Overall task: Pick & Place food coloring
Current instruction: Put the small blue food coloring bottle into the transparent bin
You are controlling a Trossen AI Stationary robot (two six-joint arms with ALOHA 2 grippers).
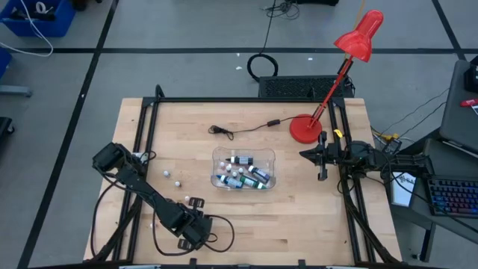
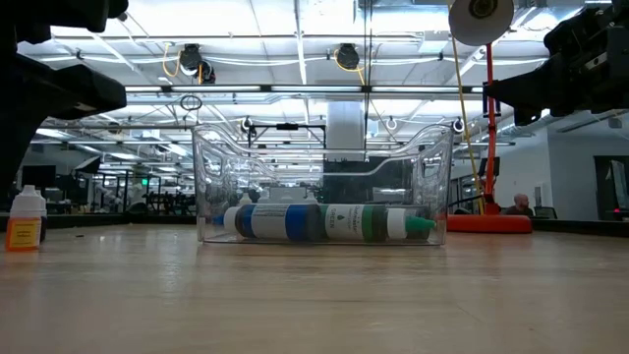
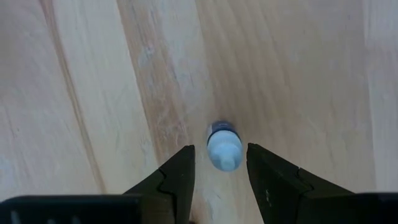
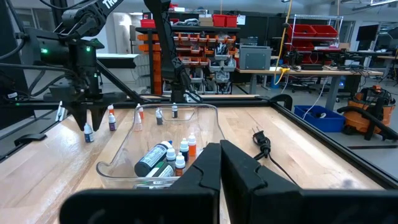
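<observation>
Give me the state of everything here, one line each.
Left pincer: open, fingers on either side of a bottle.
Bottle: upright on the table, not gripped.
Right pincer: shut, empty.
Tub: upright, open-topped, bottles inside.
Lamp: standing.

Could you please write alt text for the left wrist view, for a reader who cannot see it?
Looking straight down, the left gripper hangs open over a small food coloring bottle with a white cap and a dark blue body, which stands on the light wooden table. The cap shows between the two dark fingertips, with a gap on each side.
</observation>
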